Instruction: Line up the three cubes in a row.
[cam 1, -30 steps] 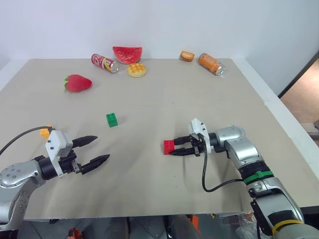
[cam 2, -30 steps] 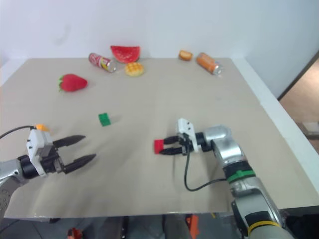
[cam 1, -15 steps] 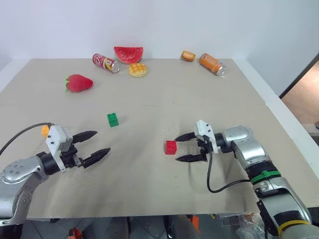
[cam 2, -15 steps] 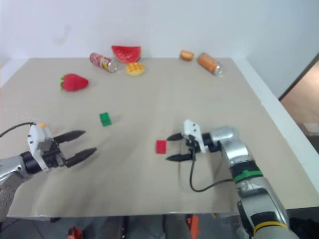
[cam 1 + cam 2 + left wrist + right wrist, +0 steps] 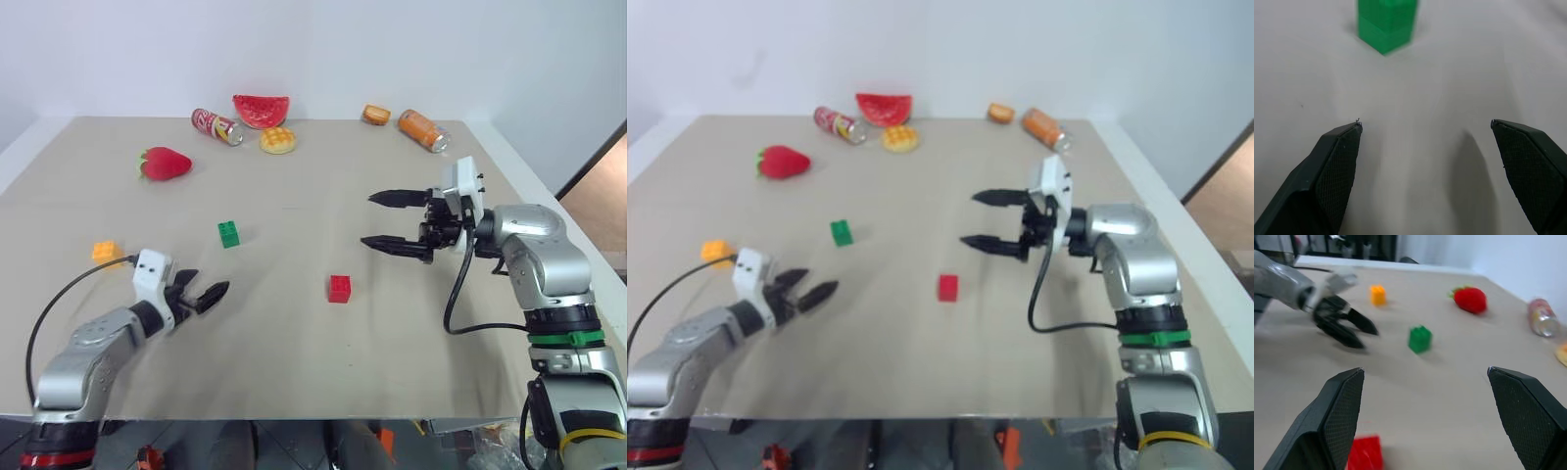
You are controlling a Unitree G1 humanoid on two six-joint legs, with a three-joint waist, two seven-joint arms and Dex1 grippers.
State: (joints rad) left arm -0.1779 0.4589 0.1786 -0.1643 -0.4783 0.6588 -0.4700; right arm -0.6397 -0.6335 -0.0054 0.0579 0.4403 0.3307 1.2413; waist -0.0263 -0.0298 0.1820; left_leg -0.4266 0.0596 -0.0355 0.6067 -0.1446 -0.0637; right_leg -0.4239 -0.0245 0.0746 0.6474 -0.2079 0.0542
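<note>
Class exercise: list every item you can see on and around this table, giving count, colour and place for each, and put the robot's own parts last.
red cube: 1, red, table centre
green cube: 1, green, left of centre
orange-yellow cube: 1, near left edge
strawberry: 1, red, far left
cans: 2, red far left, orange far right
watermelon slice: 1, far edge
waffle bun: 1, yellow, beside it
bread toy: 1, orange, far edge
table: 1, beige
left gripper: open, low
right gripper: open, raised

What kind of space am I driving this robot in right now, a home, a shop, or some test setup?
Most likely a lab or test setup: a bare beige tabletop against a plain white wall, scattered with props such as a red toy strawberry, a toy watermelon slice and small studded plastic cubes, like the red cube.
</note>
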